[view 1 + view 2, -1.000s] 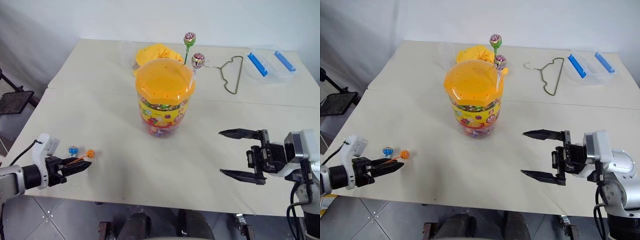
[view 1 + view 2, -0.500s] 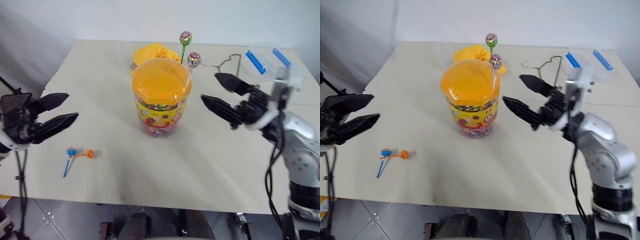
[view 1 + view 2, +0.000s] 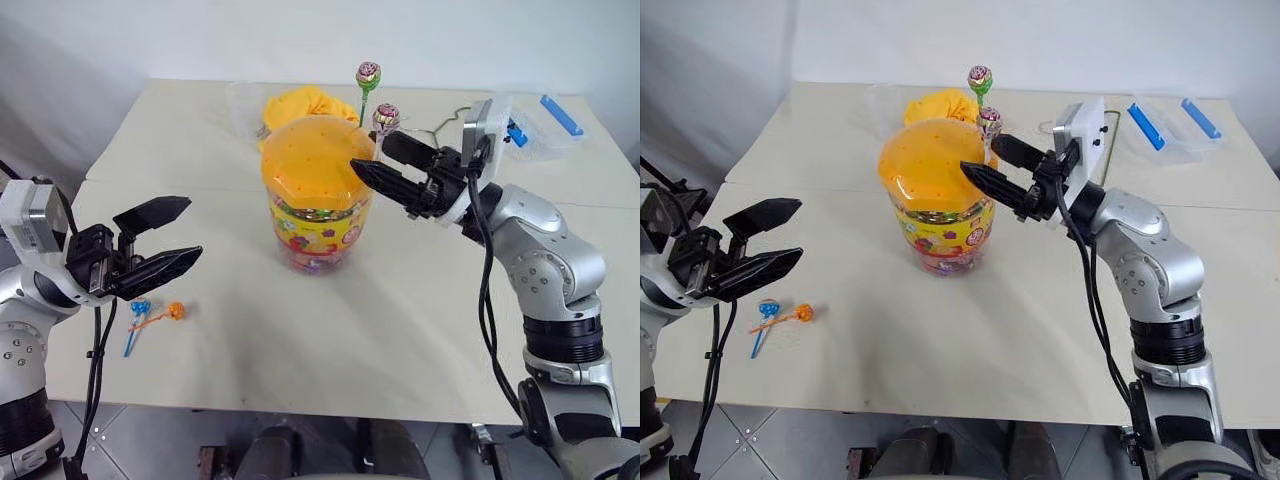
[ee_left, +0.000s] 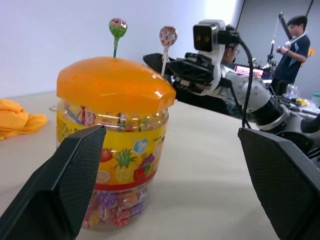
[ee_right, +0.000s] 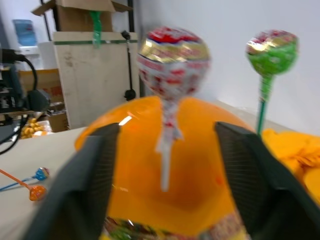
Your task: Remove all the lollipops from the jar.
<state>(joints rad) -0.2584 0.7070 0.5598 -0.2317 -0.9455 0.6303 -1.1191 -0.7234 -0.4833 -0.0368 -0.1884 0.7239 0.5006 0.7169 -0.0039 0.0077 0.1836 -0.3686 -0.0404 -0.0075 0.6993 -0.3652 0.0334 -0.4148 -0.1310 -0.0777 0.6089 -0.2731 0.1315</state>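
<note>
two lollipops stand upright in the orange lid of the jar (image 3: 318, 195) at the table's (image 3: 400, 310) middle: the white-stick lollipop (image 3: 386, 119) near the lid's right edge, the green-stick lollipop (image 3: 368, 75) behind it. the right gripper (image 3: 375, 157) hovers over that edge, its fingers apart with the white stick between them, touching neither as far as i can tell. two more, the blue-stick lollipop (image 3: 139, 309) and the orange-stick lollipop (image 3: 175, 311), lie on the table at front left, just below the left gripper (image 3: 176, 234), which hangs wide open and empty, well left of the jar
</note>
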